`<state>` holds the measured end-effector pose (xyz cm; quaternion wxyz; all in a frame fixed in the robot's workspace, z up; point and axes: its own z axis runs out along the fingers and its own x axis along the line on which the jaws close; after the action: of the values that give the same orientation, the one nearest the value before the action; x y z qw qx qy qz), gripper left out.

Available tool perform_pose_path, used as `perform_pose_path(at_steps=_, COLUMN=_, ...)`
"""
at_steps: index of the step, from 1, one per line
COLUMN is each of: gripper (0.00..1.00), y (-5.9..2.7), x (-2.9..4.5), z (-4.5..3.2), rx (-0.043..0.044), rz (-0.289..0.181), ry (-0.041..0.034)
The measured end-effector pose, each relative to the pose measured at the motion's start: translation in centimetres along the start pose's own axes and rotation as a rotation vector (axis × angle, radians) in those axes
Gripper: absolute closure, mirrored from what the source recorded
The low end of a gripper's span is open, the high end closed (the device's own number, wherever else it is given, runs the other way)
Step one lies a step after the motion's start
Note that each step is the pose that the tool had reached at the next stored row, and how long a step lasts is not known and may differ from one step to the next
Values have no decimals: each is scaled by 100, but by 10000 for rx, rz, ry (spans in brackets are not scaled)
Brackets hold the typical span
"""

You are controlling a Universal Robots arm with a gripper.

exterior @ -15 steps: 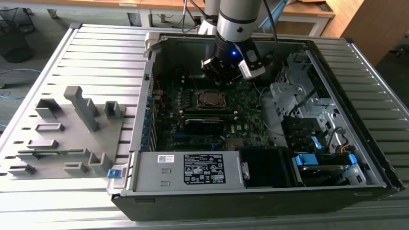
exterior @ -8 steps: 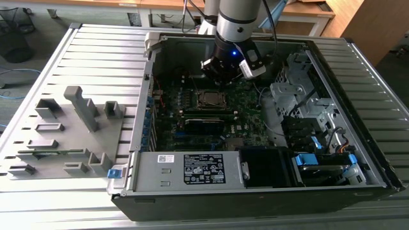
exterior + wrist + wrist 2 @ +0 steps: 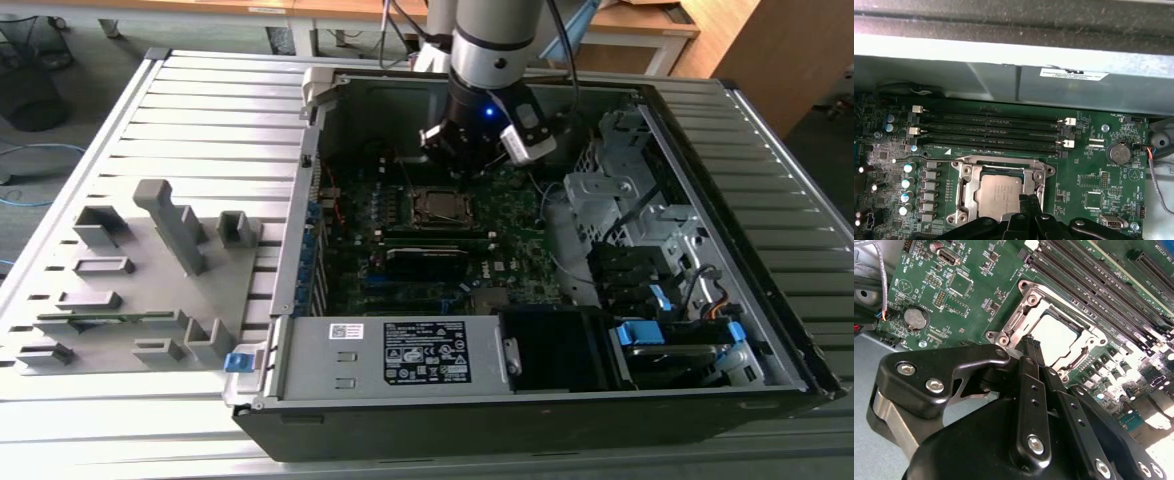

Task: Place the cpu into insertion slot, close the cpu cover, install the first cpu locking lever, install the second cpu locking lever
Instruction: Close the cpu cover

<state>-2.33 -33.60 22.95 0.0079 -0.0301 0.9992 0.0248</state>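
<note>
In the first wrist view my gripper (image 3: 1029, 200) covers one corner of the chip (image 3: 999, 194), and the picture's edge cuts off part of the cover frame (image 3: 965, 175). In the second wrist view glare whites out the chip (image 3: 1056, 335). In the exterior view the socket (image 3: 438, 207) is too small for me to judge.

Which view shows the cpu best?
First wrist view: the cpu shows its grey top plainly, nearly face-on. Second wrist view: cpu slanted, whitened by glare. Exterior view: cpu distant, below the arm.
</note>
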Motion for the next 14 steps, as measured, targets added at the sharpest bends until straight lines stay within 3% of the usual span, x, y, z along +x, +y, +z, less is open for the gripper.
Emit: perform_pose_path(at_steps=14, gripper=89, y=1, x=29, z=26, rx=1, rz=-1, ry=0)
